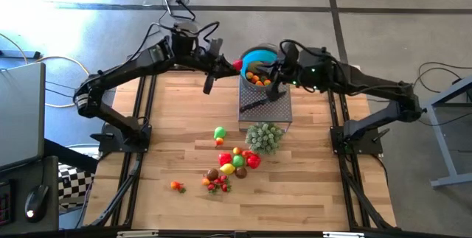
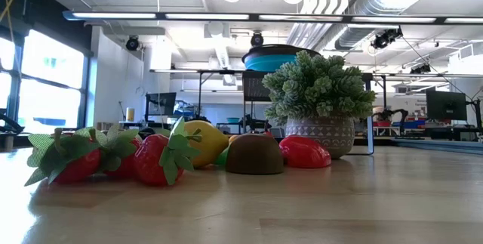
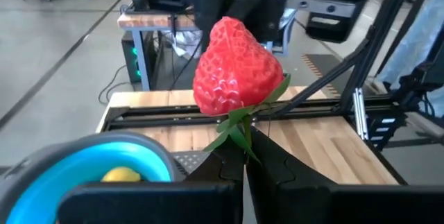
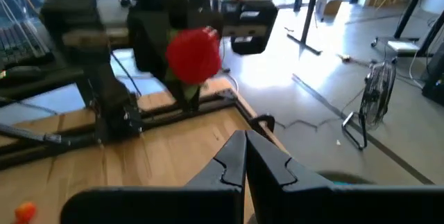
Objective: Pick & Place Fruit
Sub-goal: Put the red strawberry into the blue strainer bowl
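At the far edge of the desk (image 1: 310, 194), left claw (image 1: 234, 65) clenched on a red strawberry (image 3: 236, 68) by its green leaves, just beside the blue bowl (image 1: 259, 55).
Right claw (image 1: 276, 67) pinched closed, empty, over the bowl's right rim. Remaining fruit (image 1: 234, 163) lies scattered mid-desk, near the potted plant (image 1: 264, 136).

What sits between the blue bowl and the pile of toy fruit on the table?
In the high view, a pale green bushy plant stands between the blue bowl and the fruit pile.
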{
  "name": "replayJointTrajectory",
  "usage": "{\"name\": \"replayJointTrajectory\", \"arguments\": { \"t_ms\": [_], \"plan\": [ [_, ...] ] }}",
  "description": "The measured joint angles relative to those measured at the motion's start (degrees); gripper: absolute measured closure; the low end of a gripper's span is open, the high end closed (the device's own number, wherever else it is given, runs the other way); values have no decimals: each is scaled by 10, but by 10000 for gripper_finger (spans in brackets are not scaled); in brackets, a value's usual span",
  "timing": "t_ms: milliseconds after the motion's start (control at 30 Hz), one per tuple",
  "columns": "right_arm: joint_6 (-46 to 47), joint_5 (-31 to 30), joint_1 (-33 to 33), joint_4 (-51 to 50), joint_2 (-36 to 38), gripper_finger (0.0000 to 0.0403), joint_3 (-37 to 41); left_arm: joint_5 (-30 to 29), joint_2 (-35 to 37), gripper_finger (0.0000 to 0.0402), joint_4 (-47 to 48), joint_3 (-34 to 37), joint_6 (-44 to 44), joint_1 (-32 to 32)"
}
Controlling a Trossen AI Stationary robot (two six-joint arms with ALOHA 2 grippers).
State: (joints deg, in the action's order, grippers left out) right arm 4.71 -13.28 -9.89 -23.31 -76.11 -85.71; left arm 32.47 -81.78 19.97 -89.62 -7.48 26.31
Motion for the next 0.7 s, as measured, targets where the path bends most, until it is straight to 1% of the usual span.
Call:
{"name": "replayJointTrajectory", "arguments": {
  "t_ms": [167,300,467,567,700],
  "plan": [
    [-25,0,0,63,-1,401,0,-1,3,401,1,0,7,0],
    [-34,-2,0,119,-1,401,0,-15,3,401,-6,0,7,0],
    [-19,-2,0,114,-1,398,0,-26,3,401,-21,0,2,0],
    [-16,-1,0,107,-1,377,0,-26,3,401,-26,0,2,0],
    [-15,0,0,111,-1,320,0,-26,3,401,-31,0,2,0]
  ]
}}
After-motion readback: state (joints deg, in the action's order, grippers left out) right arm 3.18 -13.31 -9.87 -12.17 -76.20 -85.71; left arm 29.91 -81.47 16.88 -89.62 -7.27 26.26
